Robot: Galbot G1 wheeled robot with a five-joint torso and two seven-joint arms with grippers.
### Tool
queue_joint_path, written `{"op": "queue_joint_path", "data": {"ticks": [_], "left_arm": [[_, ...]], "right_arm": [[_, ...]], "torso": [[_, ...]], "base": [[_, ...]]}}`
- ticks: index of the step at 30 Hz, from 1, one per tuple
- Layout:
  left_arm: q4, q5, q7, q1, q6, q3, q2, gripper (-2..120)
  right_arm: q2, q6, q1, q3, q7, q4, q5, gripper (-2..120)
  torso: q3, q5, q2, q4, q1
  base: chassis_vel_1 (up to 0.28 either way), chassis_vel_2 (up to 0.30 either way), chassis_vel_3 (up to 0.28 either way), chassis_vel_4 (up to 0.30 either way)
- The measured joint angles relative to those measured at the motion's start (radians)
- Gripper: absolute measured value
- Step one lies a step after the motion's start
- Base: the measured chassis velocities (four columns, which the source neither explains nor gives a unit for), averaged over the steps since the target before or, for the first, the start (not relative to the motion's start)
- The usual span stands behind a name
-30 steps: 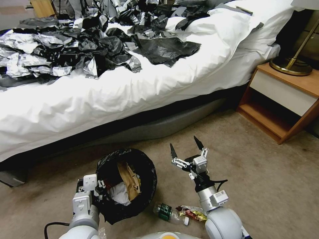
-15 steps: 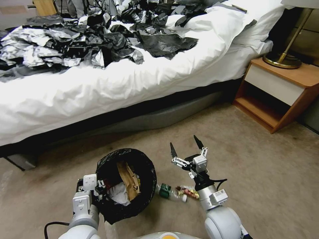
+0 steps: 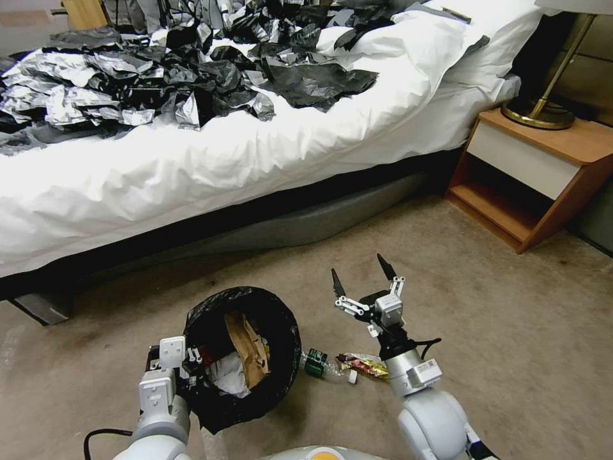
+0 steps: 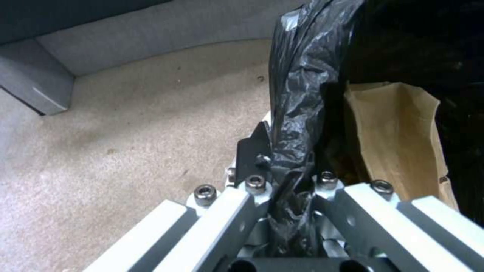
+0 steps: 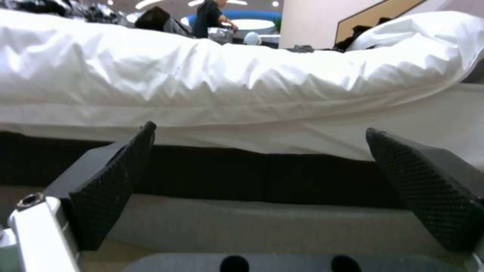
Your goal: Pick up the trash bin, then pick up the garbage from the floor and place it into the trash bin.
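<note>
Carpet near the bed (image 3: 191,166) carries the trash bin (image 3: 281,319), its rim and black liner pinched by the clenched left tool (image 3: 186,365); a brown paper bag (image 3: 248,348) and white tissue (image 3: 231,375) sit inside. Just beside the bin lie a green-labelled bottle (image 3: 317,363) and a snack wrapper (image 3: 364,367). Above them, the right tool (image 3: 361,279) hangs released, holding nothing.

White-grey arms, black-tipped tools

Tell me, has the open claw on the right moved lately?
Yes. The right gripper now hangs closer to the green-labelled bottle than a second ago. The whole view shifted too, so the robot carried it along.
</note>
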Motion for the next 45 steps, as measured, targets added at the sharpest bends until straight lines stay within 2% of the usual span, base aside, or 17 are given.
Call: {"op": "queue_joint_path", "data": {"ticks": [4,6,7,8,10,12,15,17,18,19,21,22,24,27,30,37,45], "left_arm": [[-0.002,0.001,0.000,0.004,-0.001,0.000,0.001,0],[-0.002,0.002,0.001,0.005,-0.002,0.000,0.003,0],[-0.002,0.002,0.001,0.006,-0.002,-0.001,0.003,0],[-0.002,0.002,0.001,0.006,-0.002,-0.001,0.003,0],[-0.002,0.003,0.001,0.006,-0.002,-0.001,0.003,0],[-0.001,0.005,0.001,0.006,-0.003,-0.001,0.002,0],[-0.001,0.005,0.001,0.006,-0.003,-0.001,0.002,0],[0.000,0.006,0.002,0.005,-0.004,-0.001,0.001,0],[0.000,0.006,0.002,0.004,-0.004,-0.001,0.001,0],[0.000,0.006,0.002,0.004,-0.004,-0.001,0.001,0],[0.001,0.006,0.002,0.002,-0.004,-0.002,0.001,0],[0.001,0.006,0.002,0.002,-0.004,-0.002,0.001,0],[0.002,0.005,0.002,0.000,-0.004,-0.003,0.000,0],[0.004,0.005,0.002,-0.001,-0.004,-0.003,-0.001,0],[0.005,0.006,0.002,-0.001,-0.004,-0.002,-0.002,0],[0.006,0.013,0.002,0.006,-0.005,-0.001,-0.005,0],[0.001,0.018,0.002,0.013,-0.006,-0.001,-0.006,0]], "right_arm": [[-0.030,-0.009,0.038,0.025,-0.020,-0.050,-0.022,100],[-0.066,-0.024,0.057,0.034,-0.052,-0.076,-0.031,100],[-0.112,-0.050,0.072,0.039,-0.095,-0.097,-0.035,100],[-0.112,-0.050,0.072,0.039,-0.095,-0.097,-0.035,100],[-0.163,-0.072,0.086,0.039,-0.154,-0.118,-0.034,100],[-0.232,-0.090,0.112,0.040,-0.282,-0.168,-0.025,100],[-0.246,-0.090,0.119,0.039,-0.319,-0.185,-0.023,100],[-0.273,-0.088,0.135,0.034,-0.397,-0.232,-0.017,100],[-0.289,-0.074,0.149,0.029,-0.471,-0.283,-0.005,100],[-0.289,-0.074,0.149,0.029,-0.471,-0.283,-0.005,100],[-0.300,-0.048,0.165,0.027,-0.587,-0.364,0.016,100],[-0.300,-0.048,0.165,0.027,-0.587,-0.364,0.016,100],[-0.299,-0.011,0.183,0.036,-0.691,-0.442,0.027,100],[-0.294,0.010,0.199,0.050,-0.754,-0.495,0.040,100],[-0.292,0.013,0.204,0.053,-0.770,-0.516,0.045,100],[-0.264,0.041,0.259,0.054,-0.815,-0.650,0.062,100],[-0.234,0.041,0.280,0.053,-0.830,-0.698,0.049,100]], "torso": [[0.000,0.0002,0.000,0.0000,0.000],[0.000,0.0002,0.000,0.0001,0.000],[0.000,0.0002,0.000,0.0001,0.000],[0.000,0.0002,0.000,0.0001,0.000],[0.000,0.0000,0.000,0.0001,0.000],[0.000,0.0001,0.000,0.0000,0.000],[0.000,0.0000,0.000,0.0000,0.000],[0.000,0.0001,0.000,0.0001,0.000],[0.000,0.0002,0.000,0.0001,0.000],[0.000,0.0002,0.000,0.0001,0.000],[0.000,0.0002,0.000,0.0000,0.000],[0.000,0.0002,0.000,0.0000,0.000],[0.000,0.0003,0.000,-0.0001,0.000],[0.000,0.0000,0.000,0.0000,0.000],[0.000,0.0000,0.000,0.0000,0.000],[0.000,-0.0001,0.000,0.0001,0.000],[0.000,0.0000,0.000,0.0001,0.000]], "base": [[0.000,0.000,0.000,0.000],[0.000,0.000,0.000,0.000],[0.000,0.000,0.000,0.000],[0.000,0.000,0.000,0.000],[0.000,0.000,0.000,0.000],[0.000,0.000,0.000,0.000],[0.000,0.000,0.000,0.000],[0.000,0.000,0.000,0.000],[0.000,0.000,0.000,0.000],[0.000,0.000,0.000,0.000],[0.000,0.000,0.000,0.000],[0.000,0.000,0.000,0.000],[0.000,0.000,0.000,0.000],[0.000,0.000,0.000,0.000],[0.000,0.000,0.000,0.000],[0.000,0.000,0.000,0.000],[0.000,0.000,0.000,0.000]]}}
